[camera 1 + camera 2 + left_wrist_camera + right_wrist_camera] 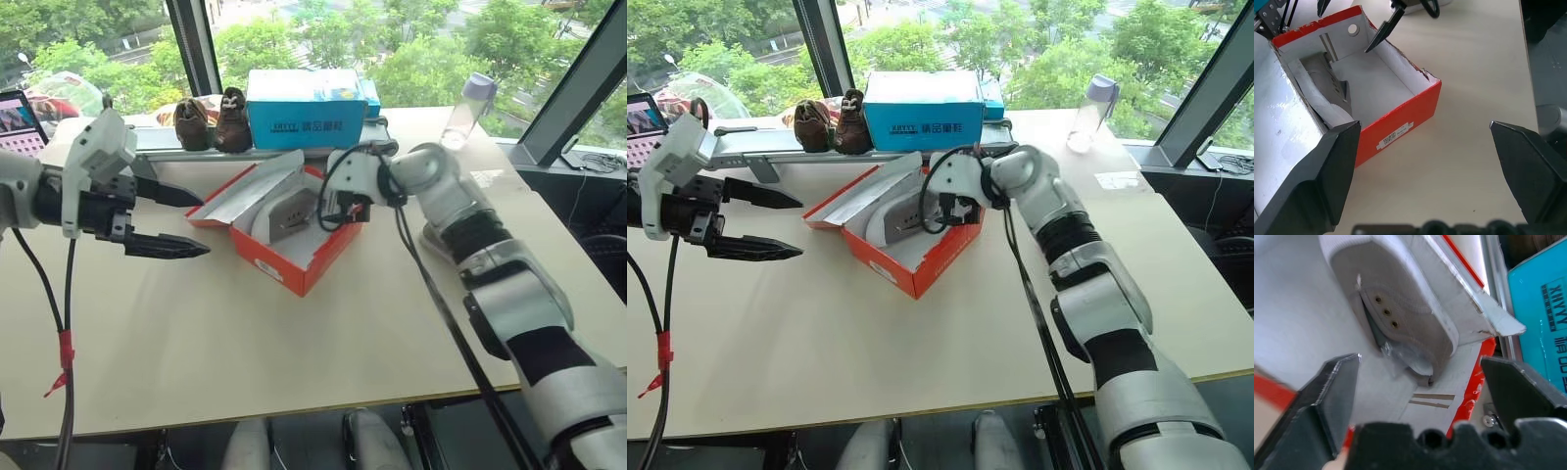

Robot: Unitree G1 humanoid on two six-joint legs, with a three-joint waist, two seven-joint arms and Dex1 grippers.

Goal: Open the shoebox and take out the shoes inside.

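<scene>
The red shoebox (299,266) stands open in the middle of the table, its white-lined lid (250,191) folded back toward the left. A grey shoe (284,217) with a white sole leans on its side against the wall of the box on the lid side; the rest of the white floor is bare. My right gripper (345,211) hovers open over the box's far right corner, fingers pointing in at the shoe (1400,298), touching nothing. My left gripper (201,225) stays open above the table, left of the box, with nothing between its fingers.
On a low grey metal rack behind the shoebox sit a blue box (306,108) and a pair of small brown shoes (211,124). A clear bottle (468,110) stands at the back right. A screen (20,119) is at the far left.
</scene>
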